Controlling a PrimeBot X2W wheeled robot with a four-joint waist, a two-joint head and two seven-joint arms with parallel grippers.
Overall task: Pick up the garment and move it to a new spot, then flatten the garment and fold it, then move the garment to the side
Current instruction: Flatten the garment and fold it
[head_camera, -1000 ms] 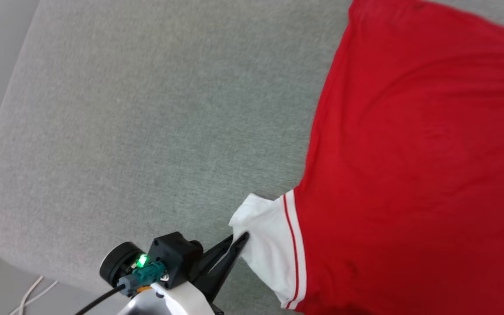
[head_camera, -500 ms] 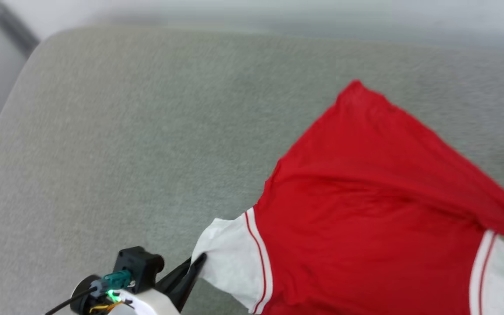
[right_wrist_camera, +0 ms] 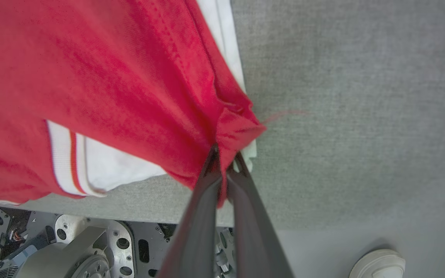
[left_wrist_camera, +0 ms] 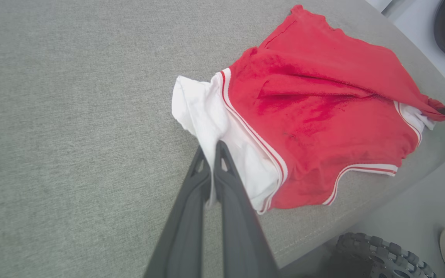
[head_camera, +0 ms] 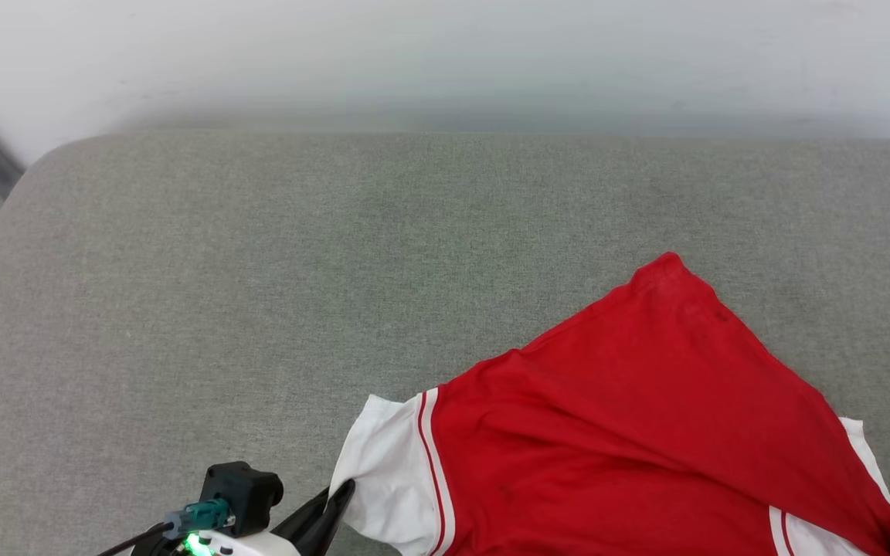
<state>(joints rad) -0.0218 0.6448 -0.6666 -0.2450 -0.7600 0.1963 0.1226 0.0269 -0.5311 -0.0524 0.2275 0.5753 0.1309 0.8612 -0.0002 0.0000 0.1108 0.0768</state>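
Observation:
The garment (head_camera: pixel 630 432) is a red T-shirt with white, red-striped sleeves, lying rumpled on the near right part of a grey cushion (head_camera: pixel 259 278). My left gripper (head_camera: pixel 335 498) is shut on the edge of the white left sleeve (head_camera: pixel 379 471); in the left wrist view that left gripper (left_wrist_camera: pixel 211 148) pinches the same white cloth of the garment (left_wrist_camera: pixel 315 96). My right gripper (right_wrist_camera: pixel 224 154) is shut on a bunched red fold of the garment (right_wrist_camera: pixel 110 77) beside the other white sleeve (right_wrist_camera: pixel 118 166). No lettering shows.
The cushion's near edge (left_wrist_camera: pixel 323 231) runs close under the shirt, with a knobbly black wheel (left_wrist_camera: pixel 377 253) and pale floor beyond. A white shoe (right_wrist_camera: pixel 379 264) stands on the floor. A pale wall (head_camera: pixel 445 54) backs the cushion. Robot base metalwork (right_wrist_camera: pixel 72 247) lies below the edge.
The head view has swung up and round, bringing the wall into sight. The shirt has been drawn toward the near edge and bunched, both grippers keeping hold of it.

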